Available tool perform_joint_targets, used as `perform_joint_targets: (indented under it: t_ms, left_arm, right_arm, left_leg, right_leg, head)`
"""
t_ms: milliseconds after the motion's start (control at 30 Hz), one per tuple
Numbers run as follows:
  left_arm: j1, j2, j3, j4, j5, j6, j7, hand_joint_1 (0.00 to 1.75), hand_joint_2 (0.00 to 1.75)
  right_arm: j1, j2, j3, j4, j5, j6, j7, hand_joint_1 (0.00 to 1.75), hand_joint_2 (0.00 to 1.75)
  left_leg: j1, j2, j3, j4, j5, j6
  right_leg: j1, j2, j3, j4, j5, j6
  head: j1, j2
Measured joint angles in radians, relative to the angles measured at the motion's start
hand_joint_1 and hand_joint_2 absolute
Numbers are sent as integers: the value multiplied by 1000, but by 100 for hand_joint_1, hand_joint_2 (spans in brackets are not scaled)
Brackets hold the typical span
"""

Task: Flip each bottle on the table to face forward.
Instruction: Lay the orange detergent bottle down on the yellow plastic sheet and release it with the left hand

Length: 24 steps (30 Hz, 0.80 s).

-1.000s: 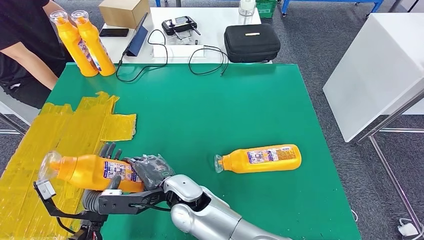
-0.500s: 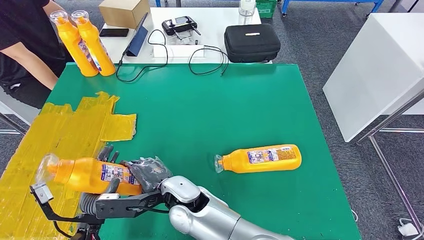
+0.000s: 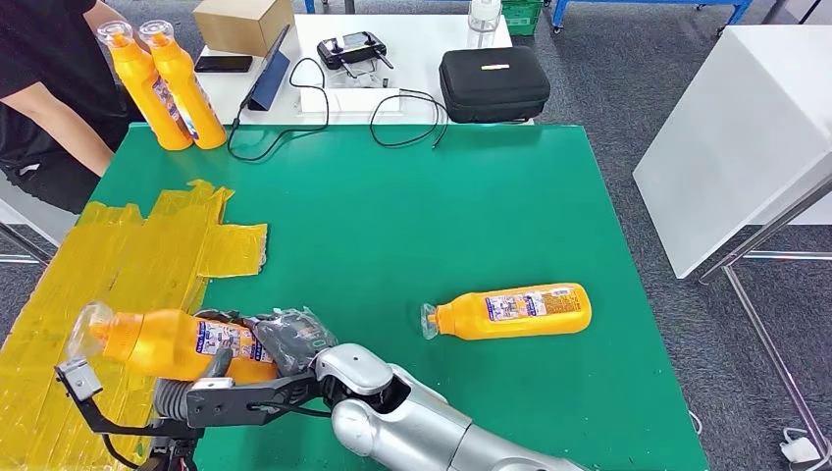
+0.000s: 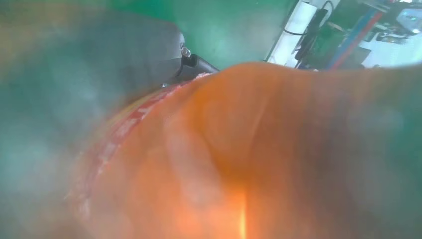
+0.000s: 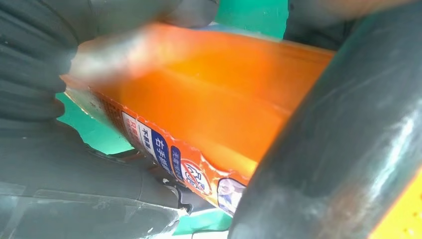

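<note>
Head view: both hands, right hand point(image 3: 289, 339) and left hand point(image 3: 201, 378), clasp one orange bottle point(image 3: 167, 343) sideways above the surface point(image 3: 412, 216), likely mid-flip; second bottle point(image 3: 510, 311) lies well right.

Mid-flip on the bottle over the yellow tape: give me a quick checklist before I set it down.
1. Held bottle gripped by right hand: ok.
2. Left hand supporting it from below: ok, though its fingers are mostly hidden.
3. Label on top: ok.
4. Yellow tape beneath free of other things: ok.
5. Second bottle lying well apart on the green table: ok.
6. Person's arm off the mat: ok.
</note>
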<state>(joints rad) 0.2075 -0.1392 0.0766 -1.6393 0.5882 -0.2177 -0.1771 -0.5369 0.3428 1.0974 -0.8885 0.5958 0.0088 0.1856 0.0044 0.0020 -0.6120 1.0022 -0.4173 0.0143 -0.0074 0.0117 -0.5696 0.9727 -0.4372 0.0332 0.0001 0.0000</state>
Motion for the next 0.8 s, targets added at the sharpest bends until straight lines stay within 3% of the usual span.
perform_joint_targets:
  t_ms: [33, 167, 267, 400, 600, 800]
  left_arm:
    - [-2, -1, 1, 0, -1, 3, -1, 175, 175]
    - [-19, -1, 9, -3, -14, 20, -7, 175, 175]
    - [-30, 0, 14, -7, -104, 74, -37, 175, 175]
    - [-66, 16, 23, -17, -391, 236, -91, 175, 175]
    - [-94, 35, 40, -17, -498, 292, -100, 175, 175]
    - [-107, 60, 78, -9, -917, 457, -86, 175, 175]
  right_arm:
    - [1, 0, 0, 0, -4, 0, -1, 0, 175]
    - [13, -4, 0, 0, -17, 3, -9, 0, 0]
    - [23, -19, -7, -11, -47, -42, -36, 0, 0]
    - [64, -79, -59, -90, -79, -128, -72, 0, 0]
    - [108, -137, -113, -178, -82, -151, -77, 0, 0]
    - [203, -202, -211, -319, -82, -196, -103, 0, 0]
  left_leg:
    - [0, 0, 0, 0, 0, 0]
    - [0, 0, 0, 0, 0, 0]
    - [0, -1, 0, 0, 0, 0]
    - [0, -2, 0, 0, 0, 0]
    - [0, -2, 0, 0, 0, 0]
    - [0, -2, 0, 0, 0, 0]
  right_leg:
    - [0, 0, 0, 0, 0, 0]
    - [0, 0, 0, 0, 0, 0]
    - [0, -1, 0, 0, 0, 0]
    - [0, -1, 1, 0, 0, 0]
    - [0, -1, 1, 0, 0, 0]
    - [0, -1, 1, 0, 0, 0]
  head:
    - [0, 0]
    - [0, 0]
    - [0, 0]
    - [0, 0]
    - [0, 0]
    - [0, 0]
